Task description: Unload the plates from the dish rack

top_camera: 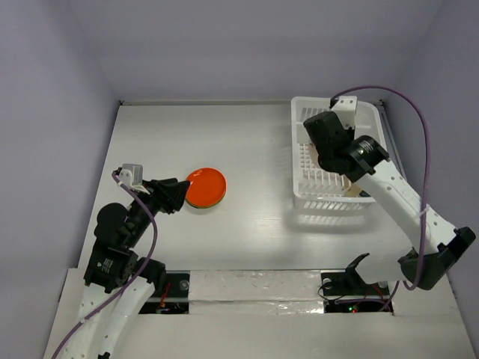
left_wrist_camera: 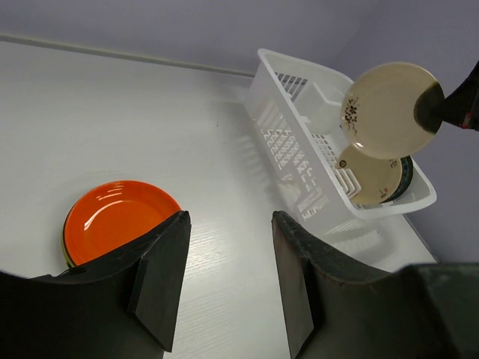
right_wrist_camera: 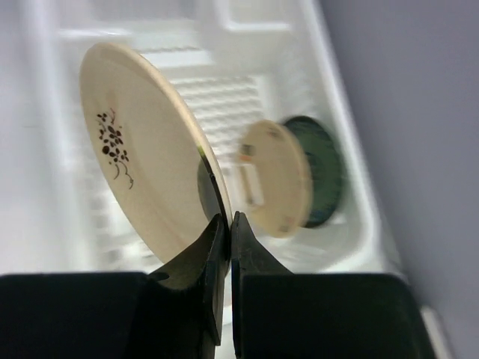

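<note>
One cream plate (right_wrist_camera: 142,172) is hanging above the dish rack (left_wrist_camera: 288,142), pinched at its rim.

Your right gripper (right_wrist_camera: 224,224) is holding that plate on edge, its jaws clamping tight on the rim, and a small dark floral sprig is showing on the plate's face. Two more plates are standing upright in the rack below it: another cream plate (right_wrist_camera: 273,179) and a dark green plate (right_wrist_camera: 318,172) right behind it. Out on the desk (top_camera: 247,134), well apart from the rack, an orange plate (top_camera: 206,187) is lying on top of a low stack. Your left gripper (left_wrist_camera: 228,284) is hovering just beside that stack, its jaws standing open and gripping nothing.
</note>
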You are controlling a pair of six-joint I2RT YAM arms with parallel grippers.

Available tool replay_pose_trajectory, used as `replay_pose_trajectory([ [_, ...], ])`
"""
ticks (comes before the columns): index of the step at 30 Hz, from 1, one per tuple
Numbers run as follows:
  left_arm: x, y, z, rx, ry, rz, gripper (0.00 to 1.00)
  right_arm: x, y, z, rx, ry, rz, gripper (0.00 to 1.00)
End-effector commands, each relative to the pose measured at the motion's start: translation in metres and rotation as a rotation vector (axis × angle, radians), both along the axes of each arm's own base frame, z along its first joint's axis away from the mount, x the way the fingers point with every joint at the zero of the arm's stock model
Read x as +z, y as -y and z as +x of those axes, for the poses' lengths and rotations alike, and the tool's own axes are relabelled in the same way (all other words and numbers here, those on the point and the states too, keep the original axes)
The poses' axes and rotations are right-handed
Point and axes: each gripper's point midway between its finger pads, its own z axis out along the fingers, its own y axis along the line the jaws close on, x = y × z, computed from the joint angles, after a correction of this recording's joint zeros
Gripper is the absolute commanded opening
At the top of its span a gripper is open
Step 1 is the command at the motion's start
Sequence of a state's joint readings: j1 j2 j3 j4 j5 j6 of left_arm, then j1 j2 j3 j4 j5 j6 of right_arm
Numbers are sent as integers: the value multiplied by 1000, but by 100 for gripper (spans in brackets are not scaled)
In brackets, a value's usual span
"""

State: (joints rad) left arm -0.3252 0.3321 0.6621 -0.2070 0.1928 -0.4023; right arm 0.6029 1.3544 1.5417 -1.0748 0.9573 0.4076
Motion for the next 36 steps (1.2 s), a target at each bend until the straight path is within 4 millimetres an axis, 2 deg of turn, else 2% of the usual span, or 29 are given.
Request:
replay_pose_trajectory([
  [1,5,1,4,3,20,-11,45,30,-71,13,198,172,253,0],
  [2,4,1,5,4,15,-10,45,28,-100,12,286,176,306,0],
  [3,4,1,5,6,15,-10,45,28,-121,14,344,193,362,0],
  [4,3,1,6,4,9,-8,45,33,-158,20,439,230,482,0],
  [5,1,0,8,12,4,-4,45,25,-199,21,539,224,585,0],
  [6,1,0,8,12,1,-3,45,18,-204,18,551,207,580,0],
  [7,0,0,9,12,-2,-4,45,24,-234,17,631,221,679,0],
  [8,-1,0,10,12,-5,-3,45,6,-257,19,667,177,698,0],
  [10,-1,1,10,12,-8,-2,45,2,-301,12,757,145,786,0],
  [11,-2,0,11,13,-11,-1,45,-21,-320,16,768,93,782,0],
  [12,-2,-1,12,23,-12,0,45,-19,-333,19,786,89,808,0],
  [13,-2,-2,12,26,-13,-2,45,-20,-356,11,854,56,864,0],
  [14,-3,-2,12,26,-15,-1,45,-27,-366,12,870,38,885,0],
  [15,-2,-2,12,27,-12,0,45,-47,-379,12,870,0,890,0],
  [17,-2,-2,12,29,-15,-1,45,-60,-391,14,858,-27,929,0],
  [19,-3,-2,12,27,-17,1,45,-84,-396,15,837,-64,934,0],
  [22,-2,-2,12,24,-11,-1,44,-98,-400,16,814,-70,971,0],
  [27,-1,-2,10,23,-5,-3,44,-134,-393,15,741,-118,957,1],
  [32,0,-2,10,23,-2,-4,44,-153,-384,17,670,-130,948,5],
  [36,2,-3,8,23,7,-7,44,-159,-378,17,646,-134,928,12],
])
